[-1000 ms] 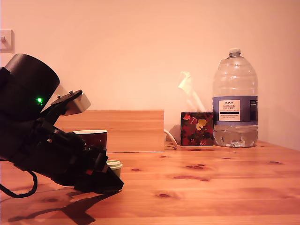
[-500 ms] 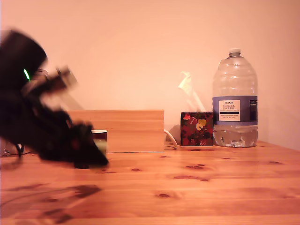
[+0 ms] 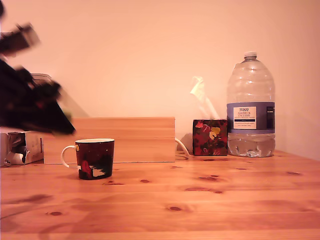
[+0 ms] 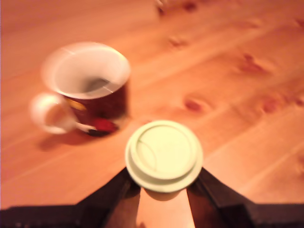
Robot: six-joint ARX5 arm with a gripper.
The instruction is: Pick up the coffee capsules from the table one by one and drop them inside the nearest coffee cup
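The orange-brown pine bench (image 3: pixel 210 200) lies open across its front and middle. Its clutter sits along the back wall: a plain light wooden box (image 3: pixel 120 140), a floral red-and-dark tissue box (image 3: pixel 210 137) and a large clear water bottle (image 3: pixel 250 107) toward the exterior view's right, and a small pale carton (image 3: pixel 20 147) at the exterior view's left edge.

The dark maroon-black ceramic mug (image 3: pixel 95 158), white inside with a white loop handle, stands upright just in front of the wooden box, free on all sides.

The black claw (image 4: pixel 164 187) is clenched on a pale olive-green plastic coffee capsule (image 4: pixel 164 154), one dark finger (image 4: pixel 114 190) pressing on each side under its flat rim. In the wrist view the capsule hangs above bare wood near the mug, beside its mouth rather than over it.

Half a second ago the arm was low in front of the mug. Now it shows as a blur (image 3: pixel 30 105) lifted above and to the exterior view's left of the mug, which has come fully into sight.
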